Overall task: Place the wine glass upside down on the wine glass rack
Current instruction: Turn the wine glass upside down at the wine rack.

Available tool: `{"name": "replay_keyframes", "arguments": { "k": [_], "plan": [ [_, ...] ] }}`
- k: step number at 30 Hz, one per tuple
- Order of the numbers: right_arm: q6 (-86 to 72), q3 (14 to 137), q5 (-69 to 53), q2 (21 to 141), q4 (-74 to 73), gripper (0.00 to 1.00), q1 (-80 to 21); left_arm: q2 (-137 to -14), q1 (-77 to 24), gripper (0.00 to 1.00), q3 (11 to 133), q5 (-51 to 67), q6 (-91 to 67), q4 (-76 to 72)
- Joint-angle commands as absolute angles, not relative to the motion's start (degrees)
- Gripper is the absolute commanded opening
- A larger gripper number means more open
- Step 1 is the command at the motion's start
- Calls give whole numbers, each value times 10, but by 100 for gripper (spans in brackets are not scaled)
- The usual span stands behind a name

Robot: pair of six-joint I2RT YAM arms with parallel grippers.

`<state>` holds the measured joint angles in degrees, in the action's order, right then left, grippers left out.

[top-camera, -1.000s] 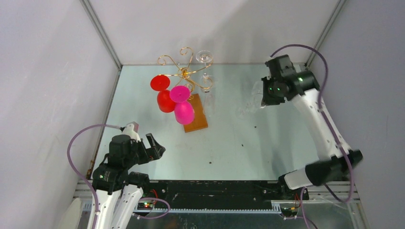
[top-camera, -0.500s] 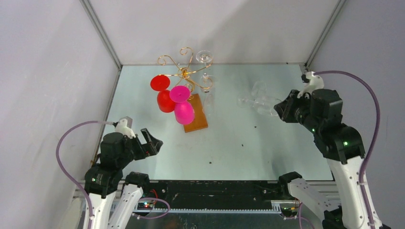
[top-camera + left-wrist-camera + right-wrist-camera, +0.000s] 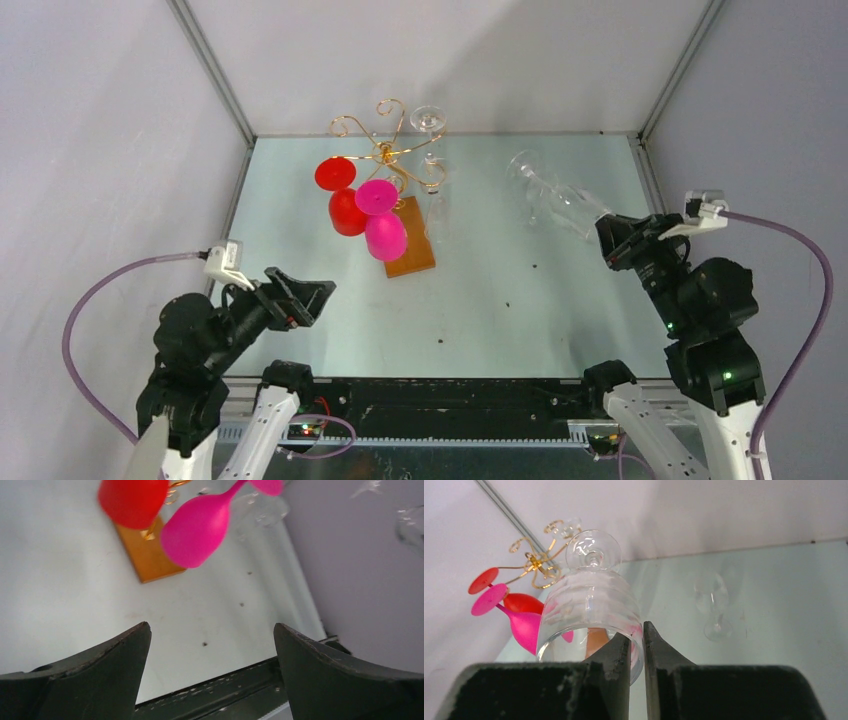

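The wine glass rack (image 3: 385, 150) is gold scrolled wire on a brown wooden base (image 3: 412, 245) at the back centre. A red glass (image 3: 345, 208), a pink glass (image 3: 384, 232) and a clear glass (image 3: 432, 125) hang on it upside down. My right gripper (image 3: 608, 240) is shut on the rim of a clear wine glass (image 3: 552, 193), held in the air right of the rack, foot pointing back-left. In the right wrist view one finger (image 3: 616, 655) is inside the bowl (image 3: 589, 610) and the other outside. My left gripper (image 3: 303, 298) is open and empty at the near left.
Walls enclose the table on the left, back and right. In the left wrist view the red bowl (image 3: 132, 500), pink bowl (image 3: 195, 530) and base (image 3: 150, 557) lie ahead. A faint glass-like shape (image 3: 714, 605) shows on the table; I cannot tell whether it is real.
My right arm has risen on the right, carrying the clear glass up off the table. My left arm has risen on the left.
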<state>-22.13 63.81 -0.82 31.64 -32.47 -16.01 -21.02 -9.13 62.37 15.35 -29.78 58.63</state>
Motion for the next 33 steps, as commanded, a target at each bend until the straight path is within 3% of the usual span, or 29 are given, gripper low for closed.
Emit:
{"name": "replay_keyframes", "arguments": {
  "k": [1,15,24,28,33],
  "plan": [
    [-212,608,-38,284,-157,0,-158,-220,-85,100,645,263,-341,515],
    [-147,604,-192,289,-135,0,-158,-269,-85,98,662,412,-474,366],
    [-230,564,-176,277,-50,0,-159,-286,-92,98,626,422,-594,219],
    [-232,561,-189,289,-17,0,-165,-303,-129,98,628,392,-596,209],
    [-197,578,-134,311,-12,0,-193,-344,-271,95,640,298,-565,220]
  ]
}}
